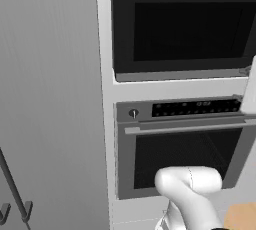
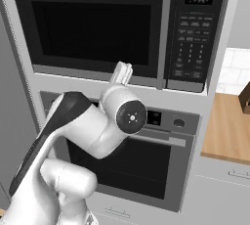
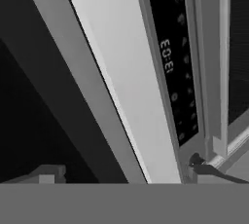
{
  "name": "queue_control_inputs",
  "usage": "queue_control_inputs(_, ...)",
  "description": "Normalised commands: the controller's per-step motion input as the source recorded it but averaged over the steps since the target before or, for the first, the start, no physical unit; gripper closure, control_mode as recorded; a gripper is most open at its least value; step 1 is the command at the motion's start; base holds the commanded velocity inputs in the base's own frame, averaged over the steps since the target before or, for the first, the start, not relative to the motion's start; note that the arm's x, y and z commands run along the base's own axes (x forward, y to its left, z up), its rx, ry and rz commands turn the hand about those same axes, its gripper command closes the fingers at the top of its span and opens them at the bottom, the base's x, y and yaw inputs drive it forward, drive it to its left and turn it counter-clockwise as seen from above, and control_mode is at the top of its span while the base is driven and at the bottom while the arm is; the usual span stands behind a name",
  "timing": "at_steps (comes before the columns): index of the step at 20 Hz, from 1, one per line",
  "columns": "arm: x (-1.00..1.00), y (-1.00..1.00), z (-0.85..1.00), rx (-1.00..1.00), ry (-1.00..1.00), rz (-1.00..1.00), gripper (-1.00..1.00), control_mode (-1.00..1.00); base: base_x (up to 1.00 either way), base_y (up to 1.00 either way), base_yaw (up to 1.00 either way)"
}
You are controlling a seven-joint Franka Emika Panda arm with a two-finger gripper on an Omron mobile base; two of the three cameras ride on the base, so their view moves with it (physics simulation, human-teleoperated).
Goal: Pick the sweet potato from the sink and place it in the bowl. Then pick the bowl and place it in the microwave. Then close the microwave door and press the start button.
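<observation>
The gripper (image 2: 122, 73) points up at the lower edge of the microwave door (image 2: 93, 26), its pale fingers close beside the grey strip under the glass. Whether the fingers are spread or pressed together I cannot tell from here; nothing appears to be held between them. The door looks shut flush with the microwave (image 1: 182, 24), so the start button is likely what remains. The control panel (image 2: 194, 33) with its rows of keys sits up and to the right of the gripper, well apart from it. Those keys are small, stiff and flat; I judge they need a short, square push with one fingertip, no grasp, and a glancing touch could slide off onto a neighbouring key. The arm rises from below, elbow folded forward, forearm tilted up toward the cabinet, wrist turned so the hand aims at the seam between microwave and the oven (image 2: 141, 163) beneath. In the hand view the oven's clock strip (image 3: 168, 62) runs diagonally just beyond the fingers.
</observation>
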Motion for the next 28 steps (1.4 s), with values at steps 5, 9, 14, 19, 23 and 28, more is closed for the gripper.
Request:
queue_control_inputs(5,-0.14,-1.0,0.0,0.03,0.01,-0.03,-1.0,-1.0,0.0,0.0,0.0)
queue_control_inputs(9,0.1,-1.0,0.0,0.02,0.03,-0.04,-1.0,-1.0,0.0,0.0,0.0)
queue_control_inputs(14,0.48,-0.59,0.0,0.02,0.03,-0.04,-1.0,-1.0,0.0,0.0,0.0)
queue_control_inputs(19,0.58,-0.11,0.0,0.02,0.0,0.0,-1.0,-1.0,0.0,0.0,0.0)
queue_control_inputs(23,0.45,-0.12,-0.03,0.02,0.0,0.0,-1.0,-1.0,0.0,0.0,0.0)
queue_control_inputs(28,0.29,-0.38,-0.06,0.04,0.0,0.0,-1.0,-1.0,0.0,0.0,0.0)
